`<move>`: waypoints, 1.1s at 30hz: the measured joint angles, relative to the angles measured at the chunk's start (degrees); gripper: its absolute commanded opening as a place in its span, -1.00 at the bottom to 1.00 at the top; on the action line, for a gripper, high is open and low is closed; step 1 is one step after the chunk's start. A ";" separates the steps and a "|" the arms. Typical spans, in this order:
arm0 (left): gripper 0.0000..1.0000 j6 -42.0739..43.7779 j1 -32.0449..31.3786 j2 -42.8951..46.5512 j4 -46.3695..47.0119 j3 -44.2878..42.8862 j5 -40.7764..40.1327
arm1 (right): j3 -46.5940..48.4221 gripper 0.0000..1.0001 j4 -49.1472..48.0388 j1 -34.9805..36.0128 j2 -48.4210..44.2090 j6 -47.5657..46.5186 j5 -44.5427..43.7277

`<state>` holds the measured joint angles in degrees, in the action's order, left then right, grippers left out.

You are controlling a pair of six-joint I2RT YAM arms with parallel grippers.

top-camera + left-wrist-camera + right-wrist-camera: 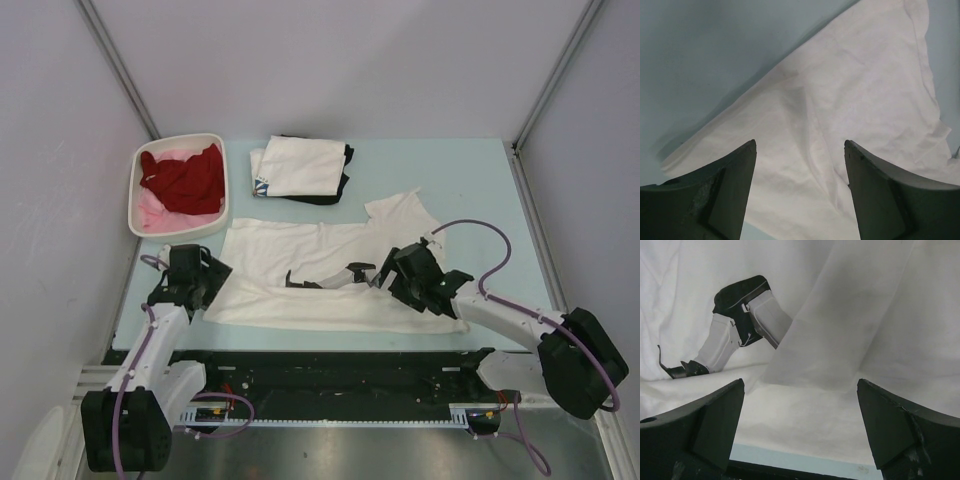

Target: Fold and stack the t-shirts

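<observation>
Lying flat, creased: cream-white t-shirt [300, 280], black-grey print; left hand [203, 275], right hand [388, 272] released.

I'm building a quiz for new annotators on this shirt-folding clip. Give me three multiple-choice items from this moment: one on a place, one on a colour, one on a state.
1. Where is the folded stack?
A. In the basin
B. On the table beyond the spread cream-white shirt
C. Under the left arm

2. What colour is the shirt lying uppermost in the basin?
A. Dark red
B. Black
C. Blue

3. How do the two tools stand?
A. Both shut on cloth
B. Only the left open
C. Both open, holding nothing

Answers:
1 B: the stack sits on the table, right of the basin.
2 A: the dark red shirt lies over pink cloth.
3 C: the left tool and right tool show spread fingers with the shirt lying flat below.
</observation>
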<state>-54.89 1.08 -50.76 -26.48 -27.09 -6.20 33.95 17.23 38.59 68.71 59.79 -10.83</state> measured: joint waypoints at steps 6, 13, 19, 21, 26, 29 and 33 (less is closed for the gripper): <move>0.51 0.00 0.00 -0.35 0.50 0.15 -0.02 | -0.83 0.99 -0.55 0.94 2.01 1.09 0.20; 0.51 0.00 0.00 -0.46 1.03 0.42 -0.02 | -1.18 0.99 -2.14 1.38 2.75 1.73 0.20; 0.51 0.02 0.00 -0.63 1.14 0.98 -0.04 | -1.20 0.99 -5.18 1.31 3.78 1.73 0.20; 0.51 0.00 0.00 -0.63 1.14 1.11 -0.04 | -1.20 0.99 -6.67 1.11 4.63 1.73 0.20; 0.51 0.02 0.00 -0.63 1.14 1.18 -0.07 | -1.18 0.98 -10.19 0.15 6.38 1.68 0.68; 0.50 0.04 0.00 -0.63 1.36 1.46 -0.13 | -0.52 0.98 -11.63 -0.20 7.06 1.40 0.74; 0.50 0.07 0.00 -0.63 1.55 2.05 -0.28 | 4.33 0.96 -14.23 -0.35 9.84 -0.48 0.20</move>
<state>-54.83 1.08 -51.40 -24.93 -25.04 -6.48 38.28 3.01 38.24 78.54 59.31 -10.63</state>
